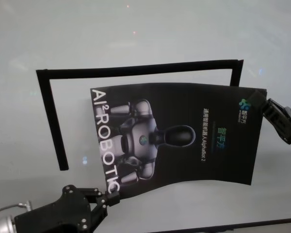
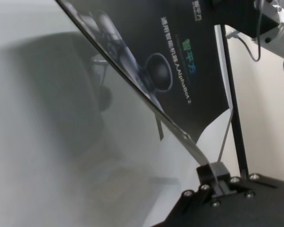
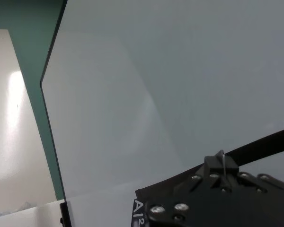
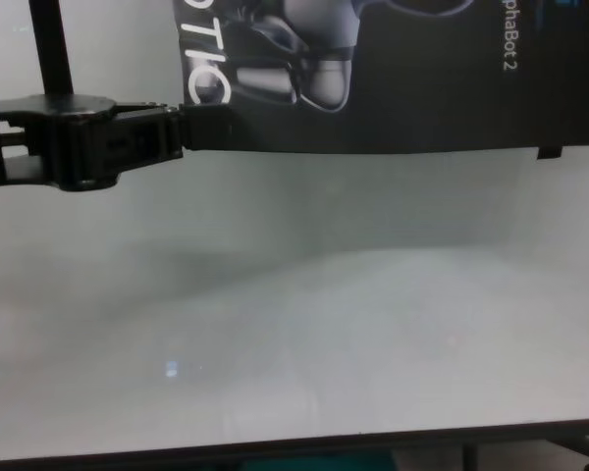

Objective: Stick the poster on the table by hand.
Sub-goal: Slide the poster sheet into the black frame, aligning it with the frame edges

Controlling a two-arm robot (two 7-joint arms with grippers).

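The poster (image 1: 179, 138) is black and glossy, with a grey-white robot figure and big white letters. It hangs slightly bowed above the pale table (image 1: 136, 29). My left gripper (image 1: 111, 196) is shut on its near left corner; the chest view (image 4: 182, 132) and the left wrist view (image 2: 213, 172) show the same grip. My right gripper (image 1: 267, 104) is shut on the far right corner, and the right wrist view (image 3: 222, 165) shows the sheet's thin edge between its fingers. The poster (image 4: 393, 78) casts a soft shadow on the table (image 4: 294, 324) beneath.
Narrow black tape strips (image 1: 136, 70) mark a three-sided frame on the table: a left strip (image 1: 52, 121), a far strip and a right strip (image 1: 237, 73) mostly hidden under the poster. The table's dark front edge (image 4: 294, 446) runs along the near side. Its side edge (image 3: 52, 142) shows in the right wrist view.
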